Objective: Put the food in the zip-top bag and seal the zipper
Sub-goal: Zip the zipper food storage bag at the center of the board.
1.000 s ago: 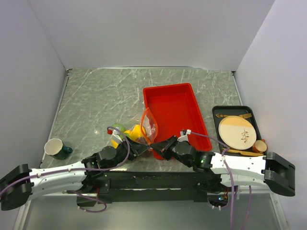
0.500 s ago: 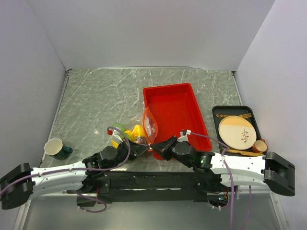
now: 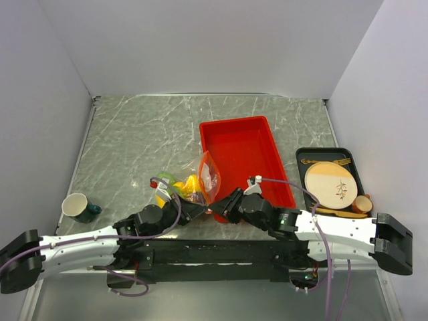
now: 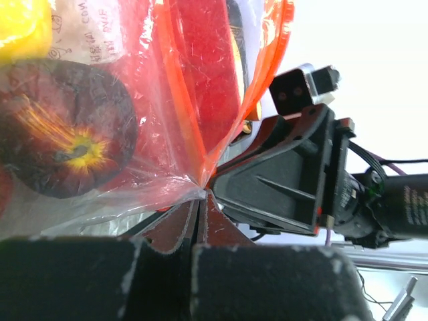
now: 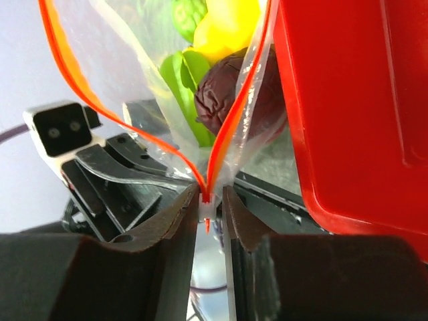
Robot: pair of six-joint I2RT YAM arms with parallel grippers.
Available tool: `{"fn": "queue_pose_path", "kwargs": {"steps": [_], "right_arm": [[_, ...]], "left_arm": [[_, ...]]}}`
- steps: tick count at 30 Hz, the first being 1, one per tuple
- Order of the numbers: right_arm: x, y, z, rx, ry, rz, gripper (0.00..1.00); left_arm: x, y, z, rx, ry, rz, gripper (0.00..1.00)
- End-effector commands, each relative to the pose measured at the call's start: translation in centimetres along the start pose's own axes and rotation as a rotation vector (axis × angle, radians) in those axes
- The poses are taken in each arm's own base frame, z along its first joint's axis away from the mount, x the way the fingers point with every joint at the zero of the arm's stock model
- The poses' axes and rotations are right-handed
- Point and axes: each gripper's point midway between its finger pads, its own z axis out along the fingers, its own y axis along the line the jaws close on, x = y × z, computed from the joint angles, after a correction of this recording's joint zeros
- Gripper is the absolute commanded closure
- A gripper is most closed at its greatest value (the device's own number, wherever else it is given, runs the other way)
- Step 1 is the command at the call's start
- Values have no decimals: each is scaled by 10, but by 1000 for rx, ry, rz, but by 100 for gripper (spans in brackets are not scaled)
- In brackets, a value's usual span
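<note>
**A:** Where is the clear, crinkly plastic zip-top bag (image 3: 208, 175) to be found?

**B:** It is held upright just beside the near left corner of the red rectangular plastic tray (image 3: 234, 121), over the grey marbled worktop (image 3: 134, 134). The small plastic toy food (image 5: 224, 30) is seen inside it: yellow, green and dark red pieces.

**A:** What has just changed?

**B:** The left pincer (image 4: 198, 200) stood partly open a second ago. It has since been shut fully on the film at the near end of the thin orange-red zipper (image 5: 67, 57). The right pincer (image 5: 208, 200) has been eased and is now narrowly parted. The zipper's small white tip (image 5: 206, 208) lies between its fingers with a gap on one side, so nothing looks clamped there.

**A:** What does that mean for the task?

**B:** The filling may be judged done. The sealing is not, because the two orange-red strips are still spread apart above the corner. The bag's end now seems to be anchored by the left arm, so a fresh grip and a run along the strip are probably called for from the right.

**A:** What is given by one view and not another?

**B:** The white tip and the gaping mouth are shown best in the right wrist view. The pinched film is shown only in the left wrist view. From above, the bag's place is made plain, and both pincers are seen meeting at its near end.
</note>
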Motion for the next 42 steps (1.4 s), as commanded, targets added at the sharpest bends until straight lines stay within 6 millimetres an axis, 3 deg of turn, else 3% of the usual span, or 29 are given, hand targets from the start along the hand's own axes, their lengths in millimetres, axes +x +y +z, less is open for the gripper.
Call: {"fn": "queue_pose_path", "kwargs": {"steps": [1, 6, 9, 13, 22, 32, 42], "right_arm": [[3, 14, -5, -28, 57, -69, 73], [3, 16, -1, -49, 91, -83, 76], [6, 20, 0, -62, 113, -86, 84], [9, 27, -1, -87, 145, -89, 76], [16, 26, -3, -96, 189, -91, 72], [17, 27, -1, -110, 204, -81, 99], [-22, 27, -1, -153, 74, 23, 100]], "left_arm": [[-5, -19, -6, 62, -11, 12, 99], [-6, -20, -9, 64, -11, 23, 99], [-5, -19, -9, 62, -8, 22, 99], [-4, -18, -8, 59, -3, 20, 99], [-7, -18, -9, 54, -16, 23, 99], [-7, -16, -11, 50, -15, 26, 99], [6, -8, -15, 57, 49, 57, 99]]}}
